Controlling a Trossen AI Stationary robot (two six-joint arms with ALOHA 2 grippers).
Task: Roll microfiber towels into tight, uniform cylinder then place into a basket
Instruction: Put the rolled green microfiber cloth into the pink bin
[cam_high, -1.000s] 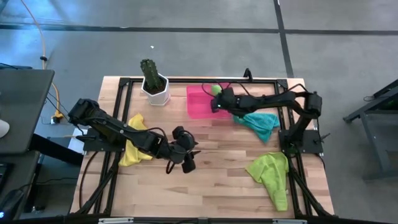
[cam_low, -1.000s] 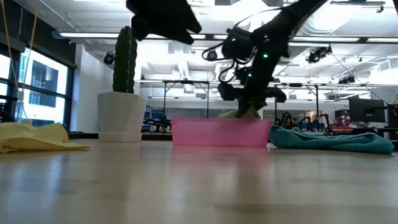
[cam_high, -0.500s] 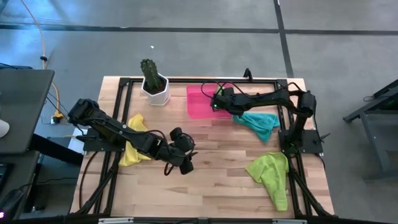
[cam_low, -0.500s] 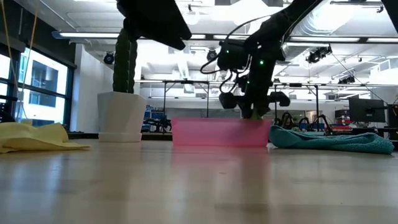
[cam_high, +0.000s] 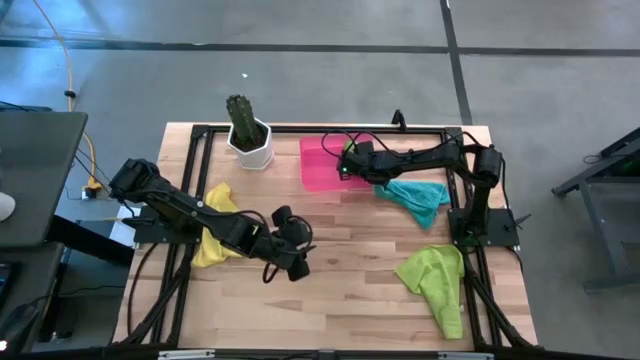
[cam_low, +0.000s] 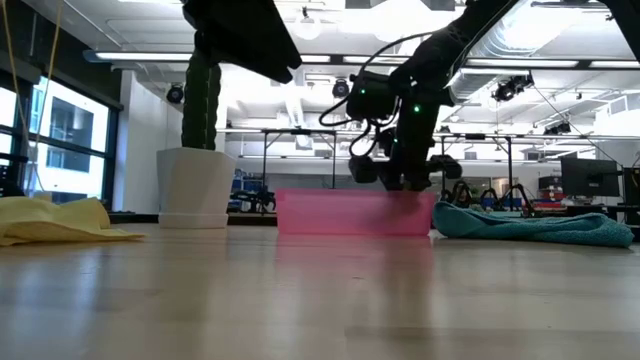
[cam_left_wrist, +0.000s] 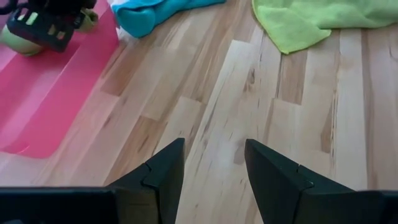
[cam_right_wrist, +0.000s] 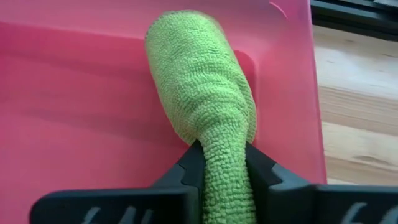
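A rolled lime green towel (cam_right_wrist: 198, 81) lies in the pink basket (cam_high: 318, 170) at the table's far middle, and my right gripper (cam_right_wrist: 221, 154) is shut on it there. Over the bare wood at the table's middle, my left gripper (cam_left_wrist: 214, 163) hovers open and touches nothing. The yellow towel (cam_high: 212, 240) lies crumpled at the left. A teal towel (cam_high: 415, 197) lies flat just right of the basket. A second lime green towel (cam_high: 438, 282) lies spread at the near right. My right gripper pinches the roll's near end (cam_right_wrist: 219, 134) between its two fingers, and the roll is squeezed narrower there. The fingers slant down from the table's right and lie along the roll. The roll's far, thicker part (cam_right_wrist: 186, 59) rests on the basket's floor beside its wall.
A white pot with a green cactus (cam_high: 247, 135) stands just left of the basket at the far edge. A black frame (cam_high: 195, 135) runs round the tabletop. Bare wood lies across the table's middle and near side.
My right gripper has sunk into the basket with the green roll, tipping further down. The roll showed above the basket's rim in the low view before; now it is behind the basket's wall.
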